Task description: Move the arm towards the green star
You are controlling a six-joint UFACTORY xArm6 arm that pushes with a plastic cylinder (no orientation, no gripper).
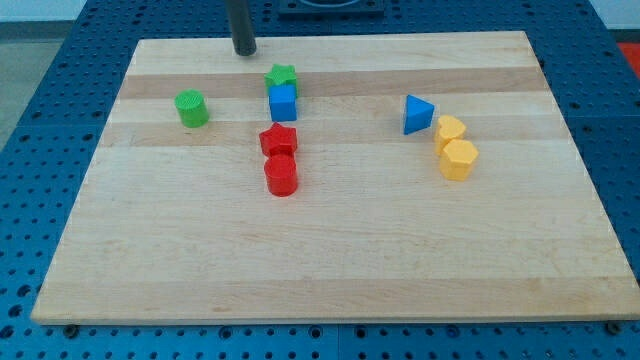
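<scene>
The green star (282,77) lies near the top middle of the wooden board (330,250), touching the blue cube (283,103) just below it. My tip (244,51) stands at the board's top edge, up and to the left of the green star, a short gap away and touching no block.
A green cylinder (192,108) sits at the left. A red star (279,140) and a red cylinder (281,176) lie below the blue cube. At the right are a blue triangular block (417,114) and two yellow blocks (450,131) (459,159).
</scene>
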